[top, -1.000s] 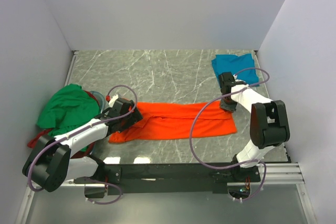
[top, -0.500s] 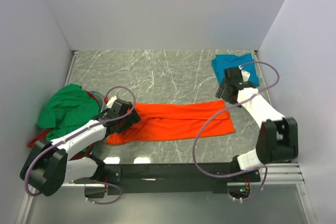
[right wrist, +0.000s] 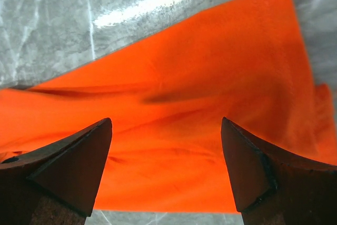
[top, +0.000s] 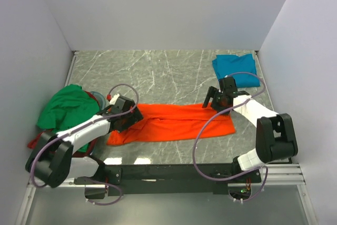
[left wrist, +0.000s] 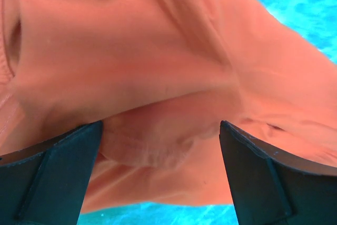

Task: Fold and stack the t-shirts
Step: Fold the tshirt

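Right arm (top: pixel 247 110) swung over orange t-shirt (top: pixel 174 122).

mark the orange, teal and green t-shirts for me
orange t-shirt (top: pixel 179 122), top external view, middle of the long flat strip.
teal t-shirt (top: pixel 235 68), top external view, centre of the cloth at the far right.
green t-shirt (top: pixel 66 110), top external view, middle of the crumpled heap at the left.
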